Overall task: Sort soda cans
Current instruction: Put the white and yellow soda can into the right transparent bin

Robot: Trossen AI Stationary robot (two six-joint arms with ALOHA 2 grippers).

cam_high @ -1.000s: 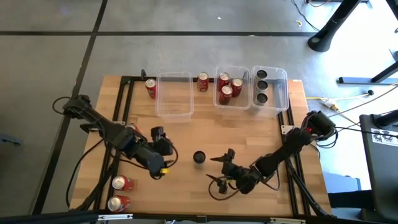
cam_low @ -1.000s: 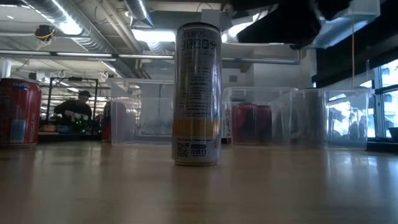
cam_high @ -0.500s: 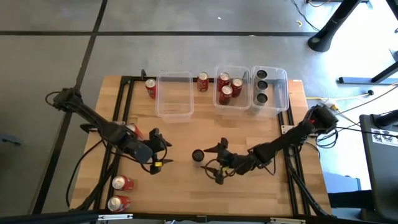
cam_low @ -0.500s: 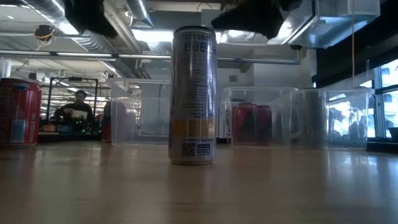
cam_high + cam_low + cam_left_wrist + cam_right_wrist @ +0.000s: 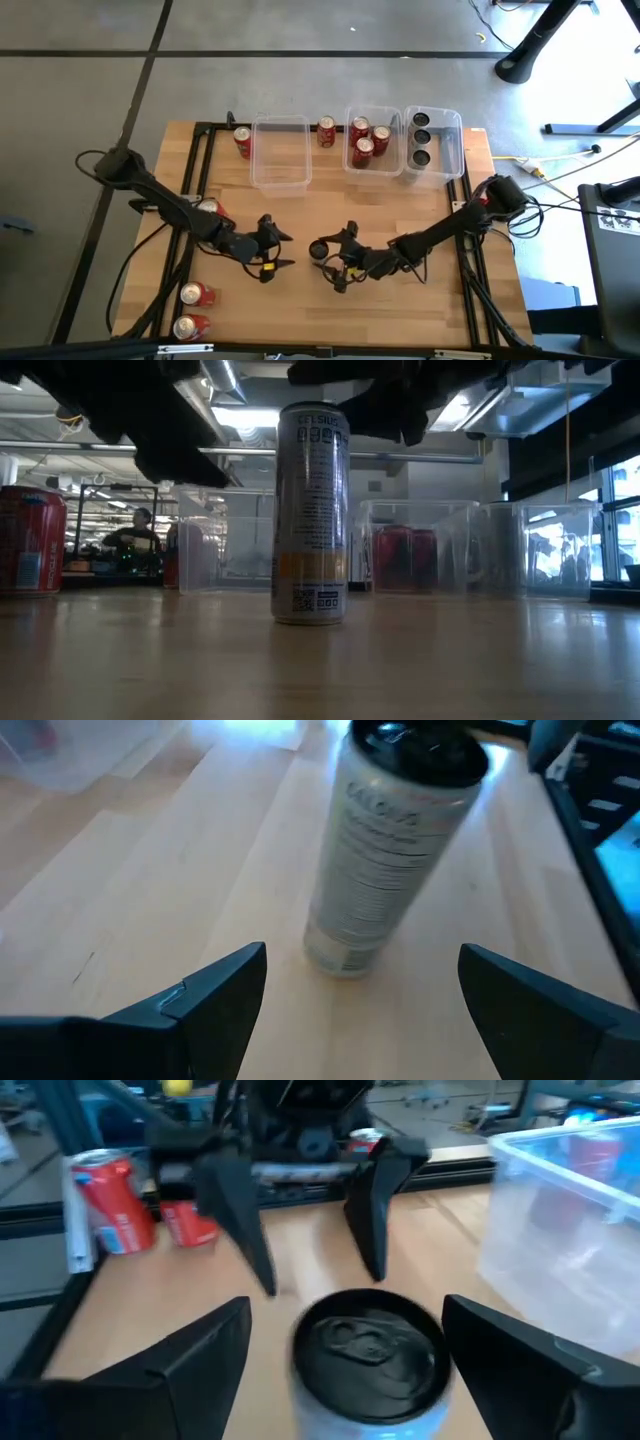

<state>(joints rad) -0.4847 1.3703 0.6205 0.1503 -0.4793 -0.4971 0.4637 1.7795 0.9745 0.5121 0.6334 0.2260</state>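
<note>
Because the silver can (image 5: pixel 319 250) stands upright alone mid-table, apart from the bins (image 5: pixel 434 160), both grippers flank it: the right gripper (image 5: pixel 340 262) straddles it, jaws spread, probably to grasp; the left gripper (image 5: pixel 275 246) faces it, jaws also spread.

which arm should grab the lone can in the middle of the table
Probably the right. Its open hand already flanks the tall can, fingers either side in its wrist view. The left hand, also open, faces the can but stands farther off.
</note>
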